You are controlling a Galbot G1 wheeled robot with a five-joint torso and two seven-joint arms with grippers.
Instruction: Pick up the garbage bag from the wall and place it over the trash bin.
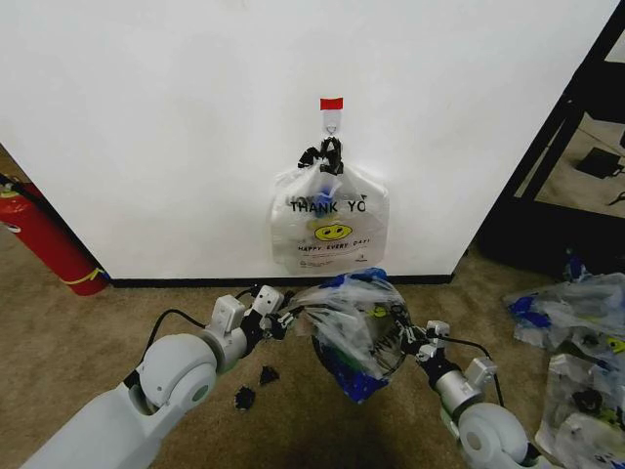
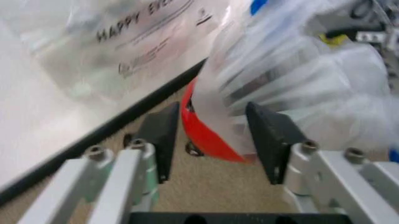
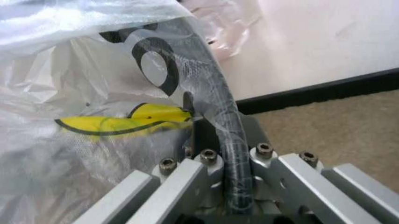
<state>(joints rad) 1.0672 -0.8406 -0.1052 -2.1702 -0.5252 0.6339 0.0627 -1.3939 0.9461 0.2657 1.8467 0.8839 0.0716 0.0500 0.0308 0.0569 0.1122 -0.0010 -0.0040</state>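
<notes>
garbage bag [image 1: 356, 327] is draped over trash bin [image 2: 209, 135]; right pincer [image 3: 218, 140] is clamped on bag and rim, left pincer [image 2: 215, 137] is spread around film. slippage could be caused by thin plastic.

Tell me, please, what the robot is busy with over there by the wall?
It is fitting a garbage bag over the trash bin on the carpet below the wall. The right tool is shut on the bin's rim with bag plastic over it. The left tool is open at the bag's other side, its fingers around a fold of plastic. The bag is draped over the bin's top. Another bag hangs from the wall hook.
</notes>
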